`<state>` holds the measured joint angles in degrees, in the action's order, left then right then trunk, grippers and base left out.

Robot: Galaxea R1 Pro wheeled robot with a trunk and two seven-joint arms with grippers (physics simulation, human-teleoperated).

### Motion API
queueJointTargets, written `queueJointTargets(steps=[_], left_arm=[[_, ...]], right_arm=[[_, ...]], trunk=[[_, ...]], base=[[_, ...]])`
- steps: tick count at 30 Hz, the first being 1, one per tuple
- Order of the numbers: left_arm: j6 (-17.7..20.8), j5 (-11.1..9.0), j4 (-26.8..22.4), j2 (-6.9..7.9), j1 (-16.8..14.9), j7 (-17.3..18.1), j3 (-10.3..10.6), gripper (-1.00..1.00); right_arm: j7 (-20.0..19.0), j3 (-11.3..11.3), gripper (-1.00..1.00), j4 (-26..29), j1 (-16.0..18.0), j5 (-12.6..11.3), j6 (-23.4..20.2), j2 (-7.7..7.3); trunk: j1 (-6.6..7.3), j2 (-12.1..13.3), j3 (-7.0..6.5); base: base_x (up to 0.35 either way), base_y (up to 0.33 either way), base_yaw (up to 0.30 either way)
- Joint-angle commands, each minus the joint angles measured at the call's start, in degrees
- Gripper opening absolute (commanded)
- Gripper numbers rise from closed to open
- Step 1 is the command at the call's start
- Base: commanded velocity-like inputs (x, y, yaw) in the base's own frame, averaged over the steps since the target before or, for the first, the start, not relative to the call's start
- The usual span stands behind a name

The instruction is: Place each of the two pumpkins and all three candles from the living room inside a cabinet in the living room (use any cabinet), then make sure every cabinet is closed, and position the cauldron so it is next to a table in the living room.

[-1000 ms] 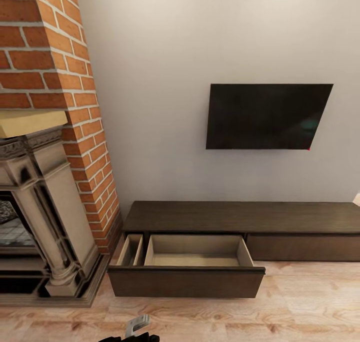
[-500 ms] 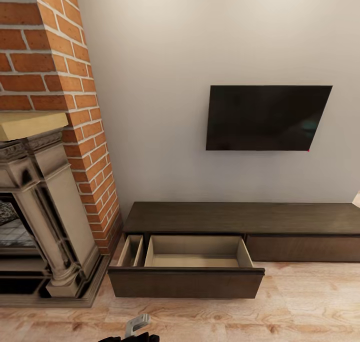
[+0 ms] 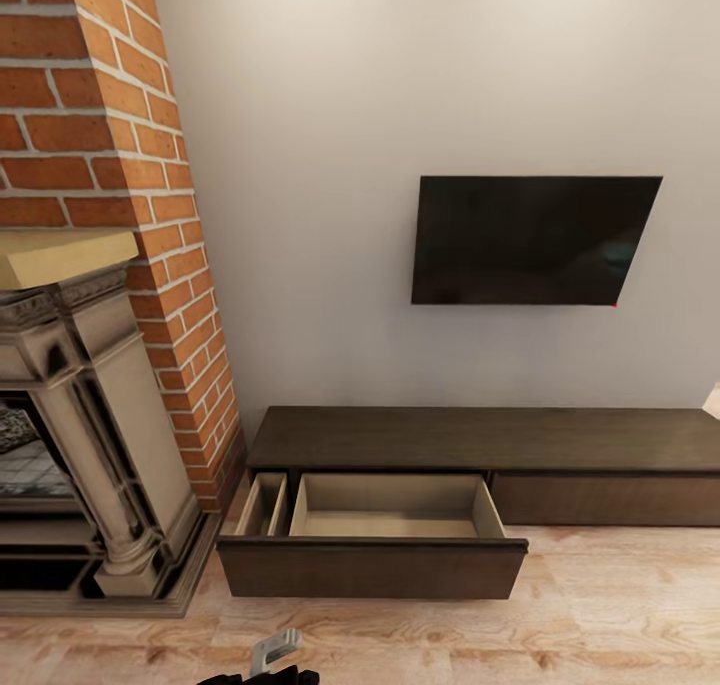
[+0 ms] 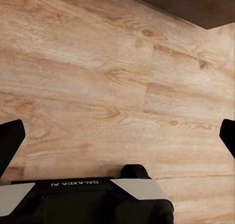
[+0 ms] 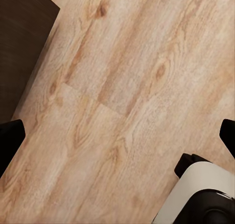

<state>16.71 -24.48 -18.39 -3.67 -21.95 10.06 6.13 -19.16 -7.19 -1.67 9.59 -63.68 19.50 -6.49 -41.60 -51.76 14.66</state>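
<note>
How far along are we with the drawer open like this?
Done: the cabinet has its left drawer pulled out. In hand: nothing; the left tool and right tool are both open over bare wood floor. Left: the drawer's visible interior looks empty, so pumpkins, candles, closing up and the cauldron all appear to remain.

- "GALAXEA AI" in pale capitals, shown upside down, stands on the black robot body in the left wrist view, at about 6 o'clock in that picture, between two light grey panels and above the wooden floor.
- No other text, number, brand or sign can be read: the dark television screen on the wall, at about 2 o'clock in the head view, shows no legible mark, only a tiny red dot at its lower right corner.
</note>
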Motion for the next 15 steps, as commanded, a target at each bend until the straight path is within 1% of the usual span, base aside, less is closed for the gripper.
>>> queueJointTargets(steps=[1, 9, 15], left_arm=[[0.2, -0.3, -0.1, 0.01, 0.0, 0.0, 0.2, 1.00], [0.2, -0.3, -0.1, 0.00, 0.0, 0.0, 0.2, 1.00], [0.2, -0.3, -0.1, 0.06, 0.0, 0.1, 0.1, 1.00]], right_arm=[[-0.4, -0.5, 1.00, -0.2, 0.1, 0.1, 0.1, -0.01], [-0.4, -0.5, 1.00, -0.2, 0.1, 0.1, 0.1, -0.01], [-0.4, -0.5, 1.00, -0.2, 0.1, 0.1, 0.1, -0.01]], trunk=[[0.22, 0.4, -0.11], [1.98, 3.6, -1.55], [1.98, 3.6, -1.55]], base=[[0.000, 0.000, 0.000], [0.000, 0.000, 0.000], [0.000, 0.000, 0.000]])
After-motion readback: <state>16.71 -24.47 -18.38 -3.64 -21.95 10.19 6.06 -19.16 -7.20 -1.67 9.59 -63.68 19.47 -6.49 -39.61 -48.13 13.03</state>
